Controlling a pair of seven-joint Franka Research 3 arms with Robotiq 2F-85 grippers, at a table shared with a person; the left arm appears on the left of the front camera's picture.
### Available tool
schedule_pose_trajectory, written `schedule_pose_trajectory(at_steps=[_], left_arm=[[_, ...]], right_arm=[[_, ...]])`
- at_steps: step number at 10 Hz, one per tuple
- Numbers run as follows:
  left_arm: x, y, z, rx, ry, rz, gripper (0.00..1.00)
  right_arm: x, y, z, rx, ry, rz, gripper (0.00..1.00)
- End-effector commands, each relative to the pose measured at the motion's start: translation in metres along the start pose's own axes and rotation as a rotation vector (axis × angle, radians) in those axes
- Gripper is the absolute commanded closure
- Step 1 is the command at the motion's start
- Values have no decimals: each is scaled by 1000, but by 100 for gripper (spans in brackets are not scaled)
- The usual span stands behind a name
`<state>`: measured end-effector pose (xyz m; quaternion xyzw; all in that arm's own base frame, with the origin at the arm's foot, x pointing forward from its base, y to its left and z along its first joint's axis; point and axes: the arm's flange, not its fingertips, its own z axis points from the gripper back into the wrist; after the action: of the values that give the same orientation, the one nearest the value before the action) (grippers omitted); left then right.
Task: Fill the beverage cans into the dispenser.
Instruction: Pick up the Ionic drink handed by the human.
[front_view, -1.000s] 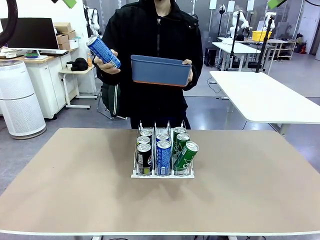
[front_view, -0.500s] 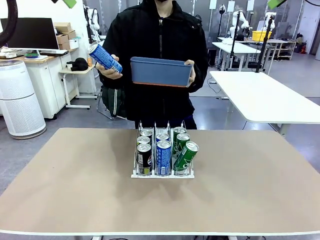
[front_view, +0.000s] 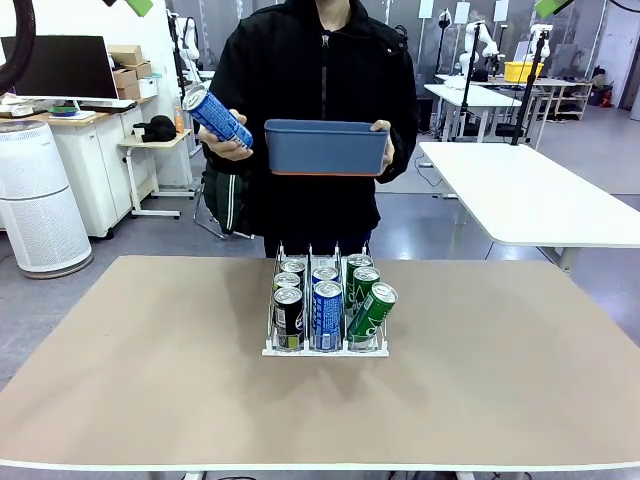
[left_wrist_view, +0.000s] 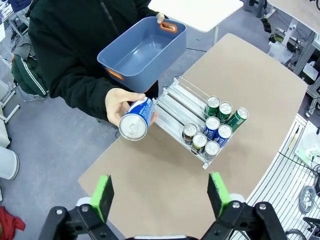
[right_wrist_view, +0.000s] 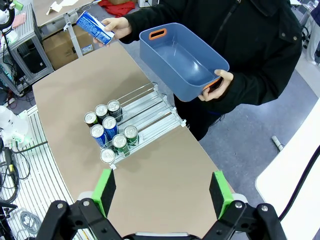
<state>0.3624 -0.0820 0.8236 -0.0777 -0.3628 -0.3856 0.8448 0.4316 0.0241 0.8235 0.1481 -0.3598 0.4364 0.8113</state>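
Dispenser (front_view: 325, 350) placement is seen near the middle of the tabletop (front_view: 150, 360), with the three lanes running away toward the person at the far side. Eight beverage cans (front_view: 327, 312) are counted in it, all gathered at the near end. Three dark cans (front_view: 288, 318) are lined up in the lane at picture left, two blue cans (front_view: 325, 277) are set in the middle lane, and three green cans (front_view: 364, 283) are kept in the lane at picture right. The front green can (front_view: 371, 312) is tilted, its top leaning toward picture right, while the others are stood upright. A further blue can (front_view: 218, 118) is gripped slantwise in the person's hand (front_view: 230, 148), raised well above the tabletop and just beside a blue bin (front_view: 325, 148). The bin is carried at chest height by the other hand (front_view: 385, 145), and in the wrist views its bare floor and orange handle slots are shown. The left claw (left_wrist_view: 161, 192) is seen released, its green pads (left_wrist_view: 104, 197) spread wide with nothing between them, high over the tabletop. The right claw (right_wrist_view: 162, 192) is likewise released and grasping nothing, and is held well above the dispenser and the bin.
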Motion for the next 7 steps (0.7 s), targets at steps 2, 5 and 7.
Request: schedule_pose_trajectory(at_steps=[2, 5, 7], left_arm=[[-1, 1, 1, 2, 0, 0, 0], [0, 3, -8, -20, 11, 11, 0], [2, 10, -29, -13, 18, 8, 0]], right_arm=[[-1, 3, -1, 1, 6, -5, 0], [-1, 3, -1, 1, 6, -5, 0], [-1, 3, -1, 1, 6, -5, 0]])
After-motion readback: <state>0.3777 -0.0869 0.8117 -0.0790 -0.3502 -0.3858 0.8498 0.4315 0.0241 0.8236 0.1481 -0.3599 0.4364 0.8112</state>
